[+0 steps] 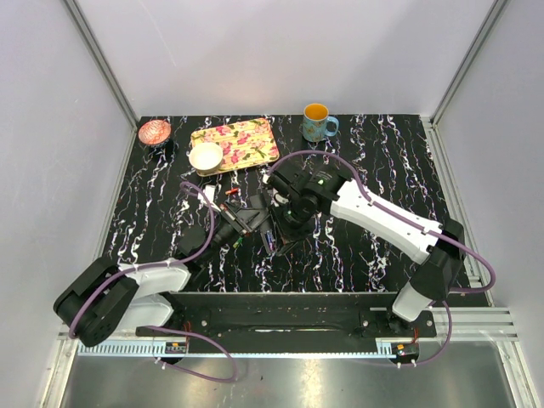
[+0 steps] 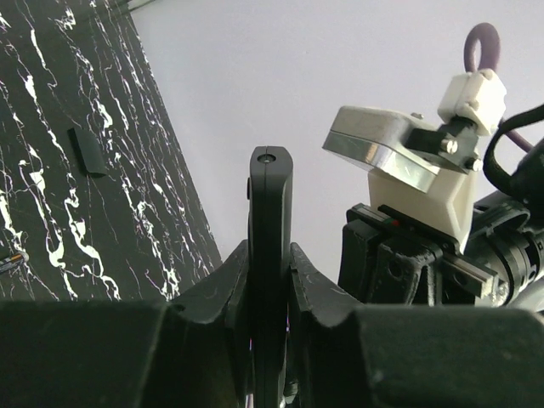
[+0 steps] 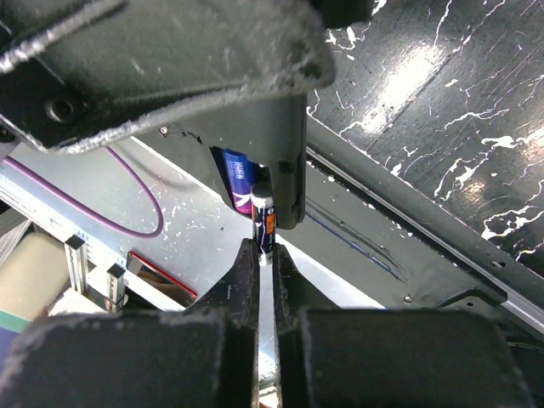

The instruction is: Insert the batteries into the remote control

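- A pink bowl [image 1: 155,132] sat in the far left corner of the worktop [image 1: 374,161].
- Just right of it, along the far edge, lay a floral tray [image 1: 246,136], with a white bowl [image 1: 206,156] at its left end.
- A small reddish battery [image 1: 231,192] lay on the worktop just on the near side of the tray.
- My left tool [image 2: 270,263] was closed narrow on the remote control [image 2: 270,204], held over the middle of the worktop. The black bar stood out edge-on from between my fingers.
- In my left wrist view, a small flat black piece [image 2: 87,151] lay on the worktop, well apart from that tool.
- A purple-blue battery [image 3: 239,178] sat inside the remote control's open compartment.
- My right tool [image 3: 265,255] was pinched narrow on a black-and-orange battery [image 3: 265,223]. Its far end was at the mouth of the compartment, just beside the purple-blue one. I could not tell whether it was seated.
- A blue mug [image 1: 319,123] stood at the far edge, right of the tray and well apart from both tools.
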Robot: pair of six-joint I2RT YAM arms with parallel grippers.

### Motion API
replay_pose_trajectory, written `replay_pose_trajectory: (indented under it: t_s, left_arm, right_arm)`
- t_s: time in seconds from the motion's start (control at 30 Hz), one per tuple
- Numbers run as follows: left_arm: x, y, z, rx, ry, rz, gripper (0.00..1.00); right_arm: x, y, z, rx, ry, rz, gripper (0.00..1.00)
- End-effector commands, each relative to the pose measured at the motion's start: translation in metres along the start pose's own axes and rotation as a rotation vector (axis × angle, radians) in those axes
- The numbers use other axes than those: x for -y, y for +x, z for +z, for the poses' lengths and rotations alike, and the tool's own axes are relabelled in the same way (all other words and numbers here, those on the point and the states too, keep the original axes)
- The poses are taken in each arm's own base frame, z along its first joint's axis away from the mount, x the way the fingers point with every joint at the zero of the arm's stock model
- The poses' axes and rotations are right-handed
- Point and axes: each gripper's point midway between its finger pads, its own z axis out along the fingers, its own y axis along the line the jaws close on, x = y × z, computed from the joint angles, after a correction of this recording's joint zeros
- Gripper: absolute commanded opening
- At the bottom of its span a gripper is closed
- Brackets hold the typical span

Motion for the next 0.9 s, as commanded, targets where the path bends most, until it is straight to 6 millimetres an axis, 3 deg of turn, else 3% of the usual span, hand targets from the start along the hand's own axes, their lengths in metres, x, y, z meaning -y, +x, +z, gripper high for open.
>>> replay_pose_trajectory:
  t_s: [0.0,0.33,0.87]
  left_arm:
    - [0.044,0.0,-0.004,-0.003,0.148,0.015,0.0]
    - [0.047,0.005,-0.005,-0.018,0.145,0.029,0.0]
    - [0.05,0.006,-0.002,-0.02,0.15,-0.039,0.0]
  right_arm:
    - [0.005,-0.012,-0.003,0.027,-0.008,0.007,0.0]
    - [0.006,-0.021,-0.003,0.048,-0.01,0.01,0.0]
    - [0.029,-0.032,-0.001,0.074,0.064,0.039,0.02]
